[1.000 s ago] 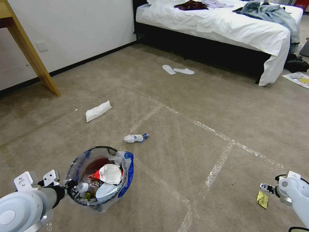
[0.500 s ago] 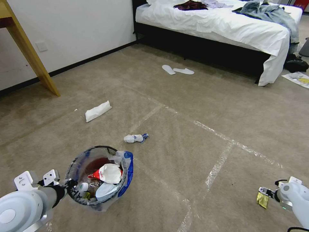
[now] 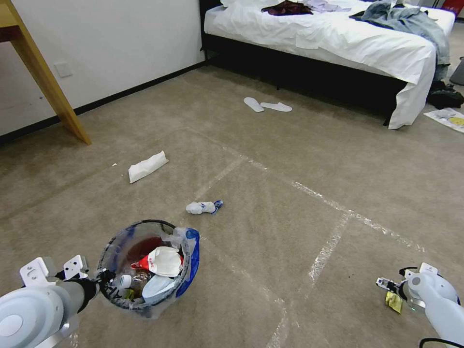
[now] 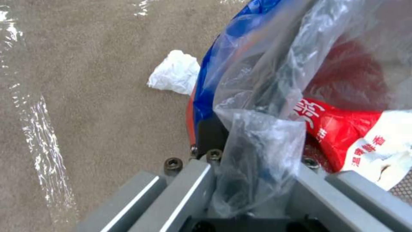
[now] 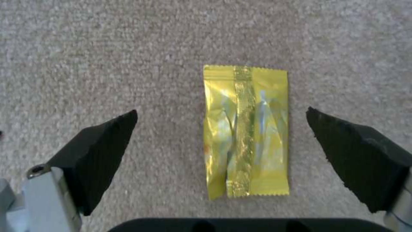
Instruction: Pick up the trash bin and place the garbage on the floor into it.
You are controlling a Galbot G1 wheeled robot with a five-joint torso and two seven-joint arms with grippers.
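Note:
The trash bin (image 3: 192, 261), round with a dark rim and a clear blue-edged liner, hangs at the lower left with wrappers and a bottle inside. My left gripper (image 3: 104, 279) is shut on its near rim; the left wrist view shows the fingers (image 4: 189, 180) clamped over rim and liner (image 4: 257, 138). Low at the right, my right gripper (image 3: 386, 284) hovers open just over a yellow wrapper (image 3: 394, 300). In the right wrist view that wrapper (image 5: 244, 129) lies flat on the carpet between the two spread pads (image 5: 107, 151). More garbage lies ahead: a crumpled white tissue (image 3: 202, 208) and a folded white paper (image 3: 147, 166).
A bed (image 3: 338, 38) with clothes on it fills the back right. White slippers (image 3: 268, 105) lie before it, and more things (image 3: 447, 104) at its foot. A wooden table leg (image 3: 48, 82) stands at the left wall. Tape lines (image 3: 328, 246) cross the carpet.
My right gripper has moved left and down, closing in over the yellow wrapper. The left arm and the bin have stayed still.

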